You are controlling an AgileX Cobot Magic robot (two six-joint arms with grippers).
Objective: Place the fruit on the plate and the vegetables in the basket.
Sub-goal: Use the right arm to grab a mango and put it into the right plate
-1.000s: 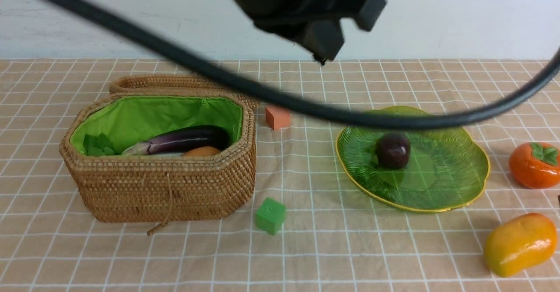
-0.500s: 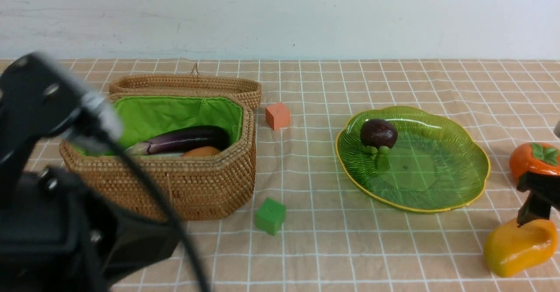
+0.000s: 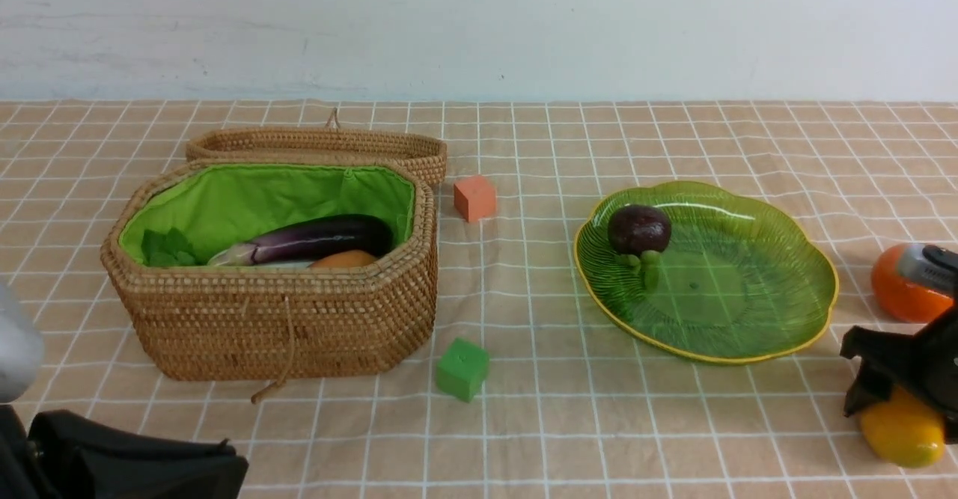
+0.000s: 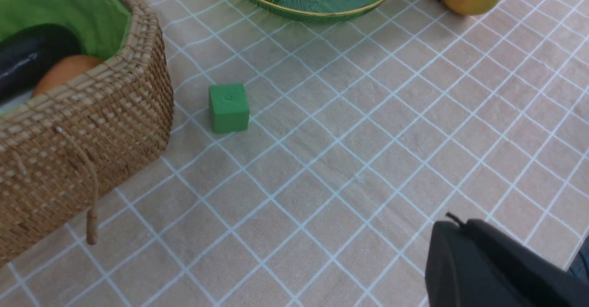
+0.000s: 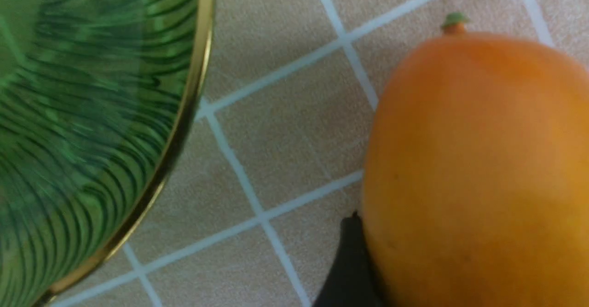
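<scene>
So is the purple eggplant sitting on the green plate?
No, the eggplant lies inside the basket; only the mangosteen sits on the plate.

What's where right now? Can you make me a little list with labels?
basket: eggplant, potato, radish inside
plate: mangosteen only
on the cloth: persimmon, mango, orange cube, green cube
right gripper: down over the mango; grip unclear
not yet on the plate: persimmon, mango
</scene>
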